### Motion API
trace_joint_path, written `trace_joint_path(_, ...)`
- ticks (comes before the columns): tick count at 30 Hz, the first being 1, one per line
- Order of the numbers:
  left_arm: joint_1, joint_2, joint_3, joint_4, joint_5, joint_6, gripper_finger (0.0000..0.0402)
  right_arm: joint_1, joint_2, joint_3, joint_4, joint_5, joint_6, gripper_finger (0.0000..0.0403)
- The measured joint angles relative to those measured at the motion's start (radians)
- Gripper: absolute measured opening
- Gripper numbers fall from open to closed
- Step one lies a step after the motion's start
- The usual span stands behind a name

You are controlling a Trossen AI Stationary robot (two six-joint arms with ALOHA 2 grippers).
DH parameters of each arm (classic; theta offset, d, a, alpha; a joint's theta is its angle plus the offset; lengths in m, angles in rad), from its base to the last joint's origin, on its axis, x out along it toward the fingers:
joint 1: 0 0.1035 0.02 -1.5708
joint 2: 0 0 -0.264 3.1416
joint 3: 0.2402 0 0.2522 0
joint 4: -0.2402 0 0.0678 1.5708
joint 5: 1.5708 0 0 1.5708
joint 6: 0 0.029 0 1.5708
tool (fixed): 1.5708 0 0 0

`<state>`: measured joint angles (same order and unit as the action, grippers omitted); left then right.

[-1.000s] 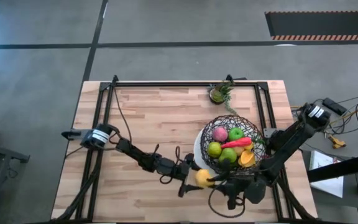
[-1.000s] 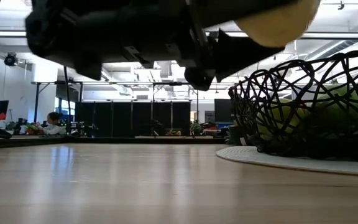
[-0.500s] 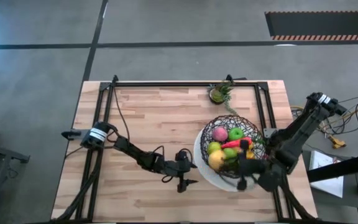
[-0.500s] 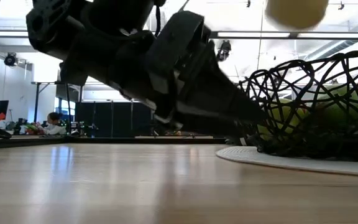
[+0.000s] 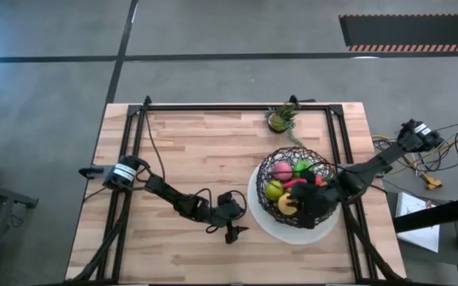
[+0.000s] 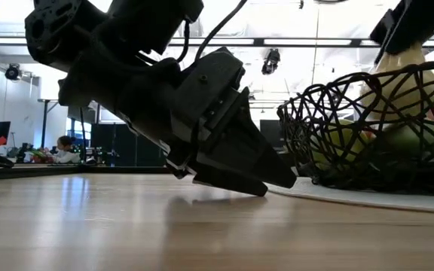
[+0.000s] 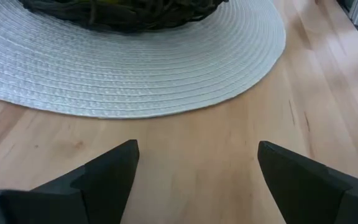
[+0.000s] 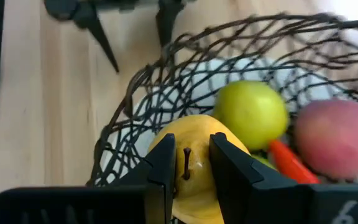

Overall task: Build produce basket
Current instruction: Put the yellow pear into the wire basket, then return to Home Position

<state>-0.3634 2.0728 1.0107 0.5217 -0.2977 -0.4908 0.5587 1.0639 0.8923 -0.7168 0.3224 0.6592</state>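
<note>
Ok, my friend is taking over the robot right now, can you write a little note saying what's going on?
Right gripper: over the basket, jaws shut on the yellow pear, not yet let go.
Left gripper: jaws open, empty, low over the table beside the white mat.
In the basket: green apple, pink fruit, red carrot piece.
Left to do: release the pear. No loose produce shows on the table.

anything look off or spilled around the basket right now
Nothing stands out. The basket sits upright on the white mat with the fruit inside and none on the table. The right gripper holds a yellow pear by its neck over the basket. The left gripper rests open beside the mat.
</note>
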Motion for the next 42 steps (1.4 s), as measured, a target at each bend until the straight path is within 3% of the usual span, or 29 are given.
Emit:
trace_joint_path(6,0.0,0.001,0.0,0.001,-0.001,0.0,0.0316,-0.054,0.077,0.0,0.005,-0.136,-0.078,0.0072)
trace_joint_path(19,-0.003,0.002,0.0,0.013,-0.005,0.0,0.0316,-0.114,0.157,0.001,0.086,-0.112,-0.215,0.0106)
trace_joint_path(28,-0.008,0.004,0.01,0.043,-0.005,-0.001,0.0316,-0.114,0.071,-0.001,-0.01,-0.12,-0.229,0.0206)
trace_joint_path(34,-0.025,-0.042,0.024,0.061,-0.036,0.04,0.0316,-0.079,-0.076,-0.001,-0.068,-0.119,-0.185,0.0231)
trace_joint_path(38,-0.063,-0.129,0.013,0.066,-0.13,0.104,0.0316,0.007,-0.153,-0.029,0.072,-0.086,-0.19,0.0226)
trace_joint_path(42,-0.123,-0.202,0.005,0.065,-0.252,0.187,0.0316,0.148,-0.18,-0.121,0.36,-0.086,-0.316,0.0212)
